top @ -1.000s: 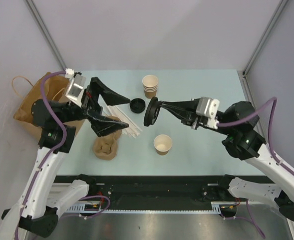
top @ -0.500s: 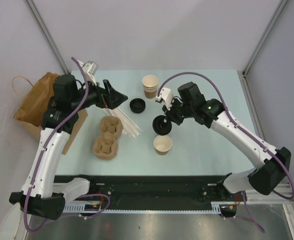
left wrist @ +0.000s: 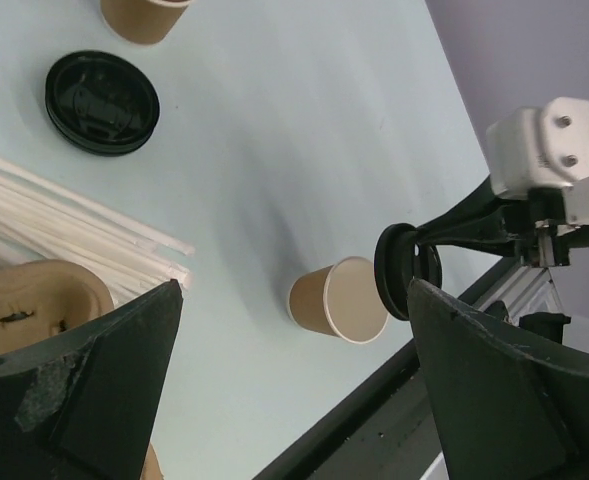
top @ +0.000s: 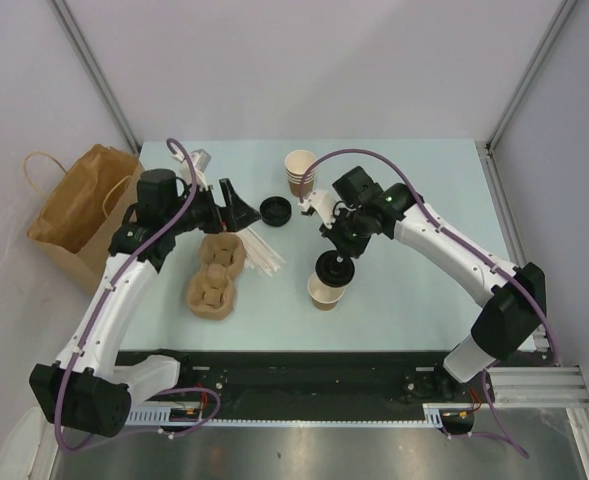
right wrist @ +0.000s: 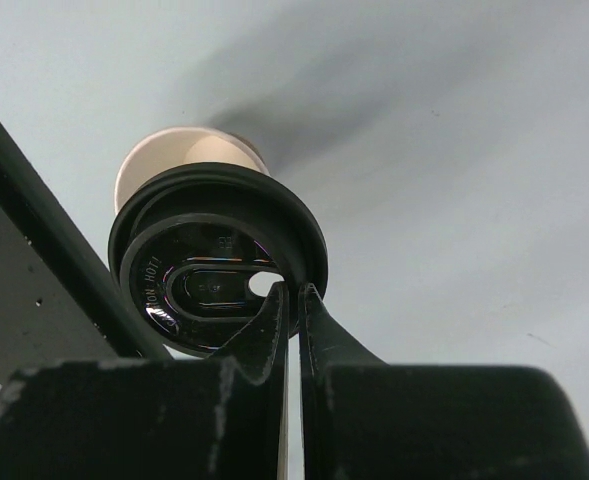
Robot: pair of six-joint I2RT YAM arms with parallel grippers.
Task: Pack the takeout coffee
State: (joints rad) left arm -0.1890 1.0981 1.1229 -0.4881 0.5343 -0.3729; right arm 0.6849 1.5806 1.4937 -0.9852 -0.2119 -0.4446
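Now that the black lid (right wrist: 214,270) is down from its earlier place high over the middle of the counter (top: 414,180), it hangs tilted right at the rim of the lone open cup (top: 325,293), which stands near the counter's front edge, right of centre. Whether the two touch I cannot tell, but the lid is not seated. The right arm (top: 444,245) carries it, jaws pinched narrow on the lid's edge. I judge capping to be the step in hand, with no coffee closed or packed yet. The left arm (top: 114,300) is back from over the pulp carrier (top: 214,273), its jaws spread wide and holding nothing, just left of the second lid (top: 275,211) lying flat. By count: one loose cup, one stack of lidless cups (top: 300,172) at the far side, two lids, one carrier, one paper bag (top: 74,210) off the left edge, and a bundle of white straws (top: 259,250) too crowded to number.
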